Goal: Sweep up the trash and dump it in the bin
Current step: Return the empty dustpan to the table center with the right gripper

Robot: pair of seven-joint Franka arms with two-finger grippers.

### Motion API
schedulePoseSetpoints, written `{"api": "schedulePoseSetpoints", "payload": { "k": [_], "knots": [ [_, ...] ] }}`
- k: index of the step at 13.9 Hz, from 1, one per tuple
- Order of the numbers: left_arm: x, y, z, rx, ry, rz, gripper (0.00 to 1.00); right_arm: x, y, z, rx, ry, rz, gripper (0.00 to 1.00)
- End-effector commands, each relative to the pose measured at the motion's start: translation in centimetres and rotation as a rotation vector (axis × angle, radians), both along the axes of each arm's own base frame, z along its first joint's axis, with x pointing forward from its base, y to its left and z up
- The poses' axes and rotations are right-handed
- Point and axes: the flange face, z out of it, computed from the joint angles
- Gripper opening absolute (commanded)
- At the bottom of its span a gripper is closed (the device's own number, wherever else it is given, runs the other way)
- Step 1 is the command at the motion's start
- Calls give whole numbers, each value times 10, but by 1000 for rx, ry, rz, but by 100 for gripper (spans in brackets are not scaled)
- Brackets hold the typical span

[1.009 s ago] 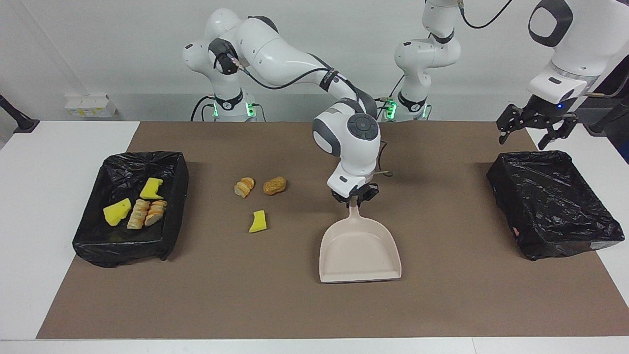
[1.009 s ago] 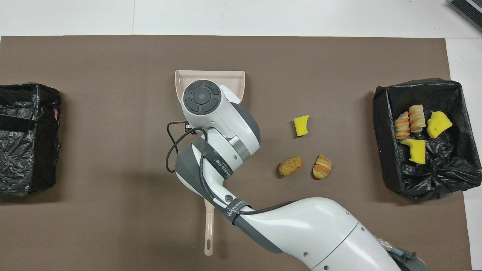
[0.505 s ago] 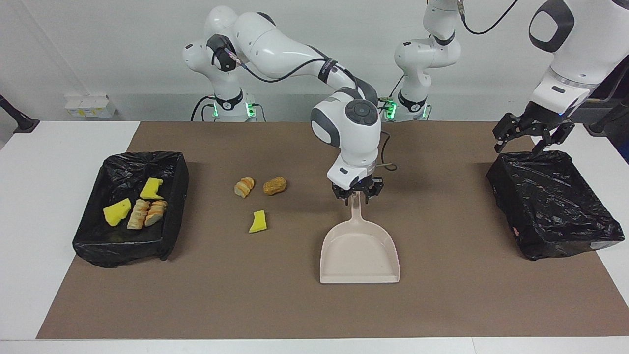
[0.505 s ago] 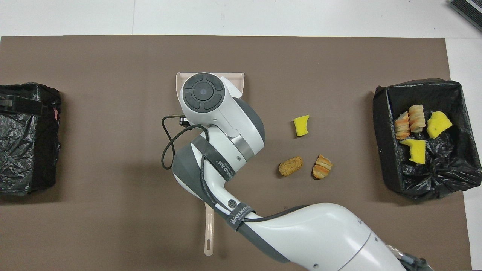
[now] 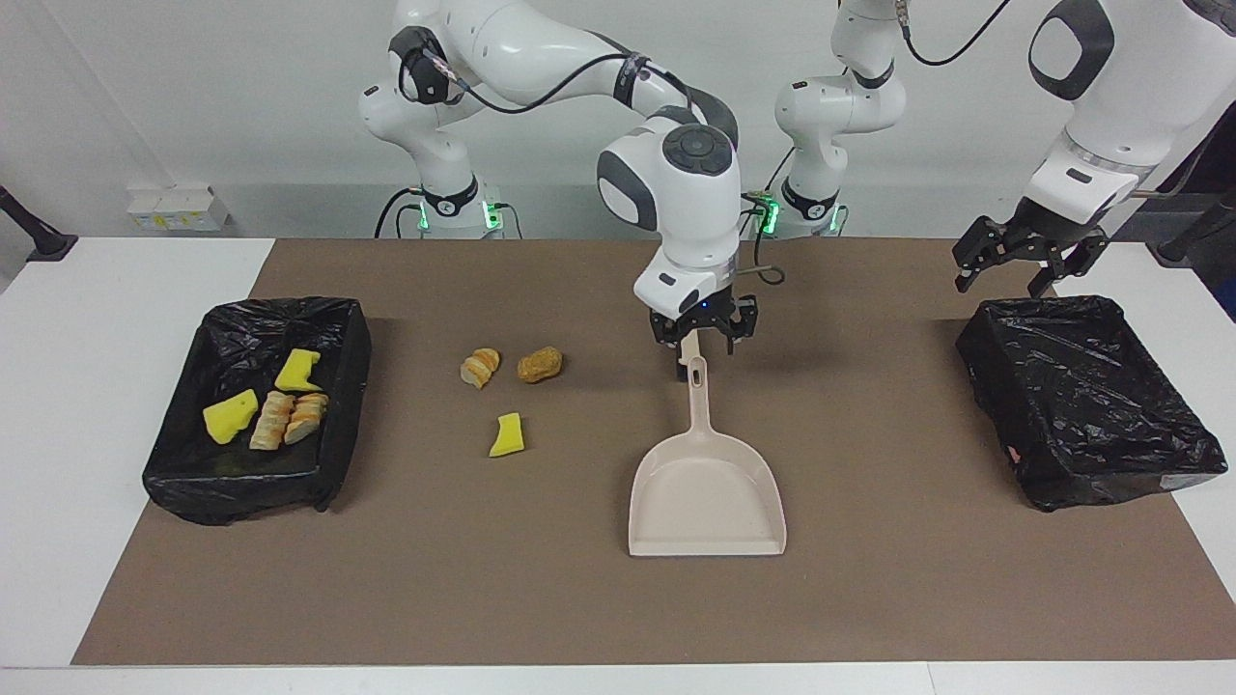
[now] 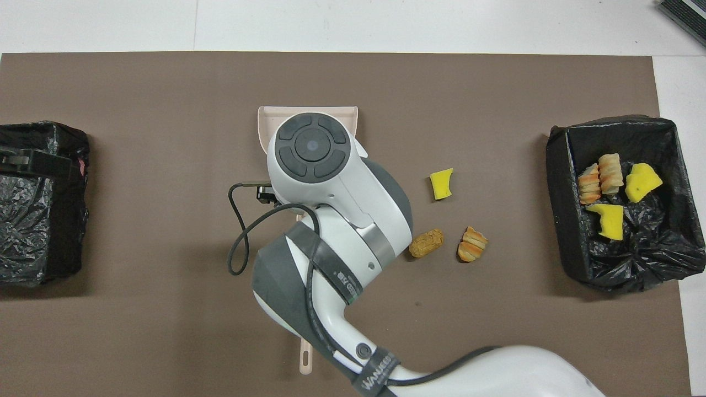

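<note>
Here the right tool (image 5: 704, 338) hangs open above the dustpan (image 5: 708, 492) handle, holding nothing. The left tool (image 5: 1014, 259) hangs open over one bin (image 5: 1091, 401). Three trash (image 5: 507, 435) scraps lie on the surface beside the dustpan.

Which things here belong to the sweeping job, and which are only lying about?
For the job:
- yellow sponge piece
- sliced bread lump
- brown bread lump
- dustpan
- bin with scraps
- right gripper

Lying about:
- bin without scraps
- left gripper, waiting
</note>
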Motion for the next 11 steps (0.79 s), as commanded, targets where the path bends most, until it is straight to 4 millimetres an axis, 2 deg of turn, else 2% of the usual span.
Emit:
{"api": "schedulePoseSetpoints", "payload": {
  "k": [1, 4, 5, 6, 7, 9, 10, 11],
  "knots": [
    [-8, -2, -1, 4, 6, -3, 100, -53, -28, 8, -25, 52, -42, 86],
    [-8, -2, -4, 4, 13, -3, 100, -88, -37, 9, -52, 64, -26, 90],
    [-9, -4, -11, 4, 27, -6, 100, -103, -32, 6, -43, 88, -15, 90],
    [-10, -13, -13, 5, 29, -21, 100, -116, -33, 3, -36, 108, -2, 93],
    [-11, -16, -12, 5, 29, -27, 100, -127, -37, -4, -33, 125, -6, 100],
    [-10, -14, -13, 5, 29, -27, 100, -163, -32, -14, -35, 156, 26, 100],
    [-10, -14, -13, 5, 29, -26, 100, -171, -33, -25, -50, 167, 24, 100],
    [-9, -18, -12, 2, 25, -15, 100, -184, -22, -36, -50, 163, 35, 100]
  ]
}}
